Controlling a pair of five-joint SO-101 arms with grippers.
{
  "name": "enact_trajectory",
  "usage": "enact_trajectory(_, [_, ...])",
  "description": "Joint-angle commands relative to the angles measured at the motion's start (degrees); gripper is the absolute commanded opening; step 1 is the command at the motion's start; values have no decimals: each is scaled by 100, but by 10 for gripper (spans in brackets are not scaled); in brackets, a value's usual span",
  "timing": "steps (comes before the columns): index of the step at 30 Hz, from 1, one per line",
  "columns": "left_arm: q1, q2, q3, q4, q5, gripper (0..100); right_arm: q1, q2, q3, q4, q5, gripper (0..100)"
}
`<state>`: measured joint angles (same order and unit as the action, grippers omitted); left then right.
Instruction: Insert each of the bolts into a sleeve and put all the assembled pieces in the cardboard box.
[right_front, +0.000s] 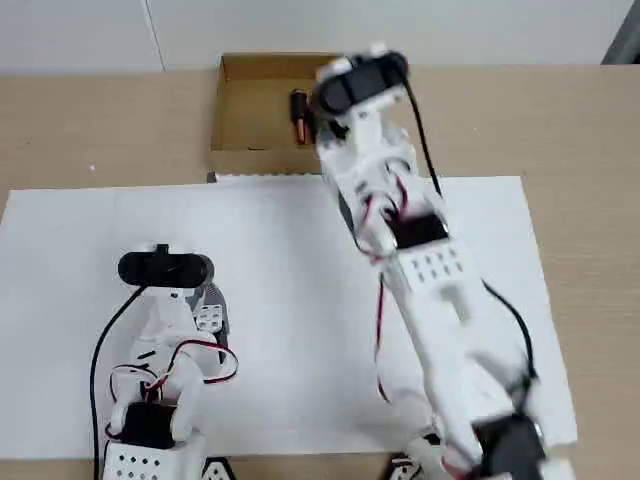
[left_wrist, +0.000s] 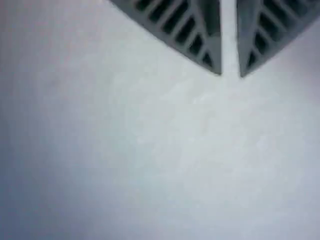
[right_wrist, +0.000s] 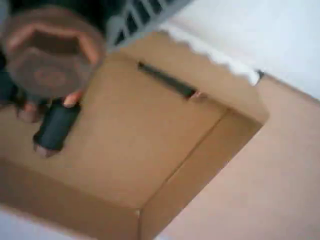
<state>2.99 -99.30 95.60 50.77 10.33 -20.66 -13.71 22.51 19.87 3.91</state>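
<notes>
Cardboard box (right_front: 255, 110) is what we find at the middle of the worktop's (right_front: 100, 120) far edge, with its near wall just touching the far edge of the white paper sheet (right_front: 290, 300) that covers most of the worktop. On the box floor lie several pieces, among them an assembled one about midway across. Its black sleeve has copper showing at both ends, and it lies flat, pointing from the far wall toward the near wall.

We see the right arm stretched from the worktop's near right corner across the sheet, so that its wrist hangs over the right half of the box. In the right wrist view, the right gripper (right_wrist: 70, 45) is closed around a bolt (right_wrist: 50, 57). The bolt's copper hexagonal head faces the camera and is held above the box floor, just beside an assembled piece lying there. We cannot tell whether this bolt already carries a sleeve. One ribbed grey finger (right_wrist: 135, 20) shows next to the head.

We see the left arm folded back near the near left corner of the worktop, over the sheet and well apart from the box. The left gripper (left_wrist: 231, 74) points down at bare paper. Its two ribbed fingers are drawn together with only a thin slit between the tips, and nothing is in them.
</notes>
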Motion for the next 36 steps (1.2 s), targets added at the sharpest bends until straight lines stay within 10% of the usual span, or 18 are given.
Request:
enact_trajectory(1, [-18, -62, -22, -158, 0, 6, 22, 919, -1327, -356, 457, 4])
enact_trajectory(21, [-18, -62, -22, -141, 0, 6, -637, 5182, -4958, -541, 2365, 145])
enact_trajectory(36, [-9, -62, -22, -132, 0, 6, -558, 4875, -5020, -444, 2374, 4])
